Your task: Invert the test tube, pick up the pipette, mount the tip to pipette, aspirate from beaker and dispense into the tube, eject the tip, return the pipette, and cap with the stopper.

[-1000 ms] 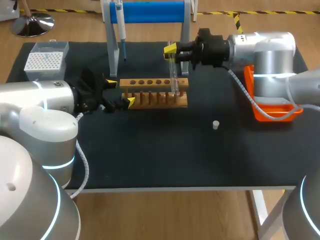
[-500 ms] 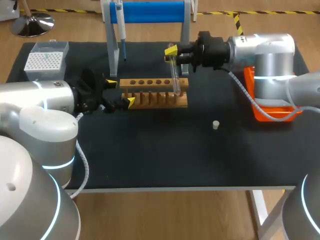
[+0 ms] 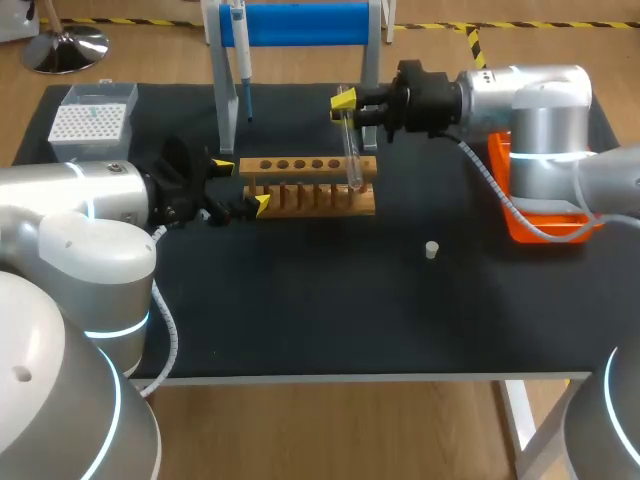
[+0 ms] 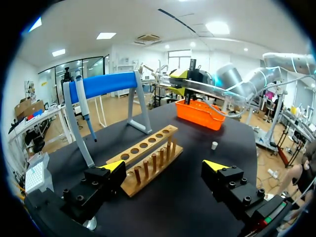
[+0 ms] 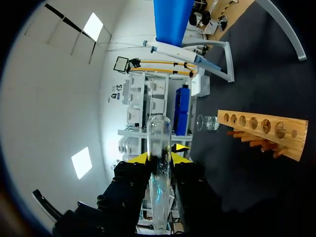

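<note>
Glass tube (image 3: 348,145) faint against rack (image 3: 310,206)

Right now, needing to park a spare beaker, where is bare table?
The front strip of the table, between the wooden rack and the near edge, bare but for the stopper. Crowded at the back: rack, pipette stand, tip box, orange bin, left gripper, right gripper with test tube.
</note>
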Robot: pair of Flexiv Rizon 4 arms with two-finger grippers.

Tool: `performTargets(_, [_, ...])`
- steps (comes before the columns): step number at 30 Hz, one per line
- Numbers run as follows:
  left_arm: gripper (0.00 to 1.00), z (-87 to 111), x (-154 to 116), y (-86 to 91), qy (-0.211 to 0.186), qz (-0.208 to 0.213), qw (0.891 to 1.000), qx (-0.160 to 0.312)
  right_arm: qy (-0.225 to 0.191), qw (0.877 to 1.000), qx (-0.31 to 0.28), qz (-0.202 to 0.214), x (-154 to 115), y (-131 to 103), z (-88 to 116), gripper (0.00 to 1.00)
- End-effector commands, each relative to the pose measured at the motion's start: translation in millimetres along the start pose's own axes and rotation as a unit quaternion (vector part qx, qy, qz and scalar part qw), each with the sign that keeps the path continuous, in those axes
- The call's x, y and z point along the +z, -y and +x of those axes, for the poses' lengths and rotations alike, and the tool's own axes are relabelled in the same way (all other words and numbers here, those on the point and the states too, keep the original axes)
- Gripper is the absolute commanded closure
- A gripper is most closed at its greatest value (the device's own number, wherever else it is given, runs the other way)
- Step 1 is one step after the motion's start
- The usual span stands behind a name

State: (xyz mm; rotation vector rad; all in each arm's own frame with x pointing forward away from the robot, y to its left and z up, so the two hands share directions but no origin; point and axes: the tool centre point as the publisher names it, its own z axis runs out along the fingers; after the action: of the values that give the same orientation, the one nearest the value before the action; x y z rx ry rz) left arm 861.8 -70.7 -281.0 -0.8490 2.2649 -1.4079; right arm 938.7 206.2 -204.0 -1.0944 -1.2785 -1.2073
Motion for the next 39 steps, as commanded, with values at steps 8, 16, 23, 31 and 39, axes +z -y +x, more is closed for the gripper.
performTargets(8, [0.0, -1.9, 1, 7.5, 0.055, 0.103, 0.947, 0.298, 0.001, 1.0, 0.0, 0.001, -1, 0, 1, 1.0])
performTargets(16, [0.0, -7.5, -7, 15.9, 0.134, 0.148, 0.893, 0.404, 0.001, 1.0, 0.0, 0.001, -1, 0, 1, 1.0])
performTargets(23, [0.0, -7.5, -7, 15.9, 0.134, 0.148, 0.893, 0.404, 0.001, 1.0, 0.0, 0.001, -1, 0, 1, 1.0])
performTargets(31, [0.0, -4.1, -3, 20.1, 0.139, 0.219, 0.824, 0.504, 0.001, 1.0, 0.0, 0.001, -1, 0, 1, 1.0])
performTargets(39, [0.0, -14.4, -2, 26.7, 0.1, 0.242, 0.79, 0.555, 0.001, 1.0, 0.0, 0.001, -1, 0, 1, 1.0])
